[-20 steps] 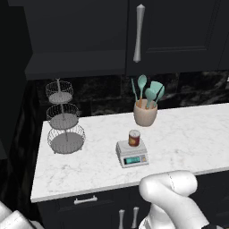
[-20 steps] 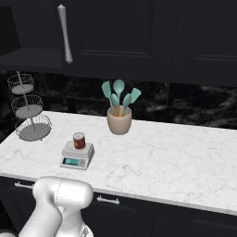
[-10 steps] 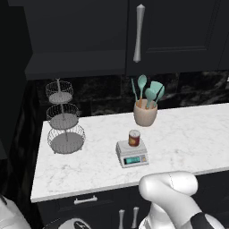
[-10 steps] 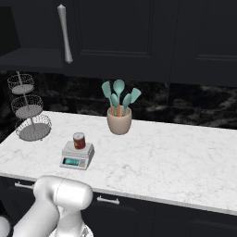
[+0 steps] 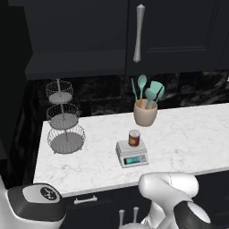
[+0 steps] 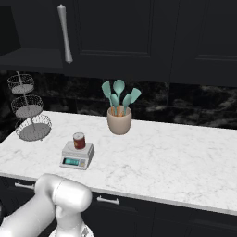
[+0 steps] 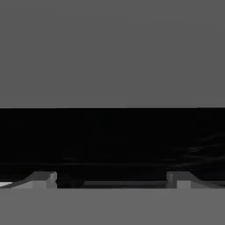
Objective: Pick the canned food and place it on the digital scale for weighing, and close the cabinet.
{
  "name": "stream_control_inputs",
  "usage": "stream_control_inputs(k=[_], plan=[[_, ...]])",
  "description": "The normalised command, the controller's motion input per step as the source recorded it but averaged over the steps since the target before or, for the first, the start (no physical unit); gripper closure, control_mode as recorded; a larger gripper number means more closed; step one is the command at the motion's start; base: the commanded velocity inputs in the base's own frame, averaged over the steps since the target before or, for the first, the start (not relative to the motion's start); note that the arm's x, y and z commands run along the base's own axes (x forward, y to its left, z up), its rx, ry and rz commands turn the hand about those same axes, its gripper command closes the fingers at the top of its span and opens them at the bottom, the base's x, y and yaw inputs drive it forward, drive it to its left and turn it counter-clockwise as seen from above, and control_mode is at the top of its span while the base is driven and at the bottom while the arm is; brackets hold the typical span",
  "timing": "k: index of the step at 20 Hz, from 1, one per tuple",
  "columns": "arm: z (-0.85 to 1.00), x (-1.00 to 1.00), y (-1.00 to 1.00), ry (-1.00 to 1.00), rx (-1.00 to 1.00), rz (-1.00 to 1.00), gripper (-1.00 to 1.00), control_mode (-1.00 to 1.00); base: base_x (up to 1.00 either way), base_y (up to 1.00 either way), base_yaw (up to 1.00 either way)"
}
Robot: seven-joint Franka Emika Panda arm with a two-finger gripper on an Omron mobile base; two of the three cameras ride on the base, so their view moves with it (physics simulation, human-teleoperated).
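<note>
The canned food (image 5: 134,137) (image 6: 79,140), a small dark-red tin, stands upright on the top plate of the digital scale (image 5: 132,156) (image 6: 76,157) near the counter's front edge. Above it hangs the black cabinet (image 5: 179,36) (image 6: 115,28). Its right door with the long silver handle (image 5: 139,33) (image 6: 65,33) is shut. The left half looks open, with a dark inside and a paler floor (image 5: 76,62). In the hand view my gripper (image 7: 112,181) is open, its fingertips (image 7: 44,180) far apart with nothing between them, facing a dark surface.
A three-tier wire basket stand (image 5: 65,125) (image 6: 28,115) is at the counter's left end. A beige crock of teal utensils (image 5: 146,109) (image 6: 119,115) stands behind the scale. The white marble counter (image 5: 192,134) runs off to the right, with dark lower cupboards beneath.
A white and black part of my arm has swung up into the lower left corner of the left base view. The tin, the scale and the cabinet have not moved.
</note>
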Motion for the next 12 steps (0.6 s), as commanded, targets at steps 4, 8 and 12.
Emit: stream_control_inputs(k=[4,8,12], plan=[[-0.08,0.62,0.4,0.05,0.0,-0.17,-1.0,-1.0,0.0,0.0,0.0],[-0.01,0.85,0.03,0.04,0.0,-0.2,-1.0,-1.0,0.0,0.0,0.0],[-0.02,1.0,0.0,0.05,0.0,-0.24,-1.0,-1.0,0.0,0.0,0.0]])
